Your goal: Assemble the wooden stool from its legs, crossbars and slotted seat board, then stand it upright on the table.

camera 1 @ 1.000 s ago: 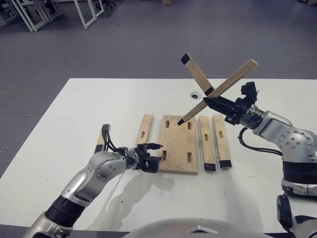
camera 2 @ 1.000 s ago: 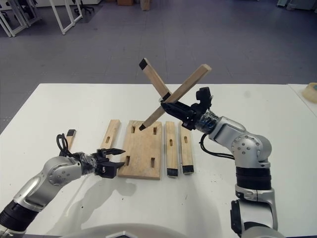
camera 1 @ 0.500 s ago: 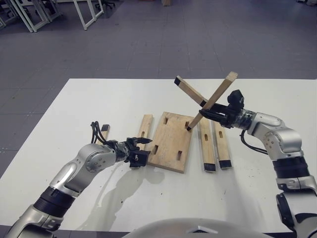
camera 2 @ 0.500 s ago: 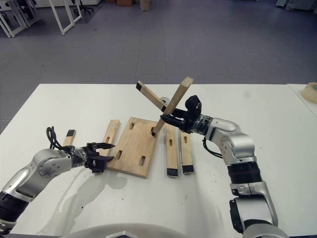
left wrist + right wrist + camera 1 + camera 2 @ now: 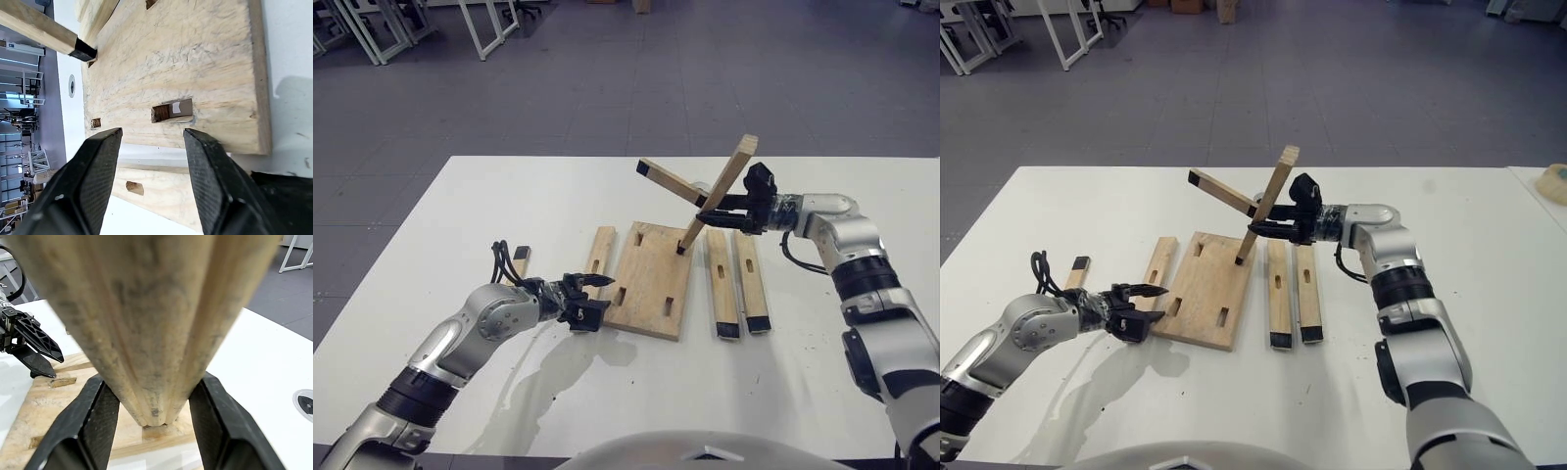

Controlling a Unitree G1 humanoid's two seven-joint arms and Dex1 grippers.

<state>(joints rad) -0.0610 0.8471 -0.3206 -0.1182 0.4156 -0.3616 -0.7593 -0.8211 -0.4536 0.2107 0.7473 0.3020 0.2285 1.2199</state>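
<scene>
Since 1 s ago: right arm has come down & lowered the crossed legs [image 5: 705,194], lower foot already over the seat board [image 5: 651,289], onto it; pair now stands steeper, and the board has turned askew, near end swung toward the left arm. Right gripper [image 5: 722,210] is clamped on the pair just below the crossing. The lower black foot [image 5: 682,248] sits at the board's far-right slot; can't tell if it's seated or just resting on top. Left gripper [image 5: 589,299] has fingers apart at the board's near-left corner, contact unclear. To do this step well, prob.: steady the board w/ the left gripper first, b/c it slides easily; line the foot square to the slot, then press straight down along the leg, no twisting, or it'll jam or skid the board again. Two bars [image 5: 722,284] [image 5: 751,279] lie just right of the board, one bar [image 5: 598,253] just left, a black-tipped piece [image 5: 519,262] farther left. White table [image 5: 460,215], smooth; grey floor behind, white desk frames [image 5: 372,24] at far left.
</scene>
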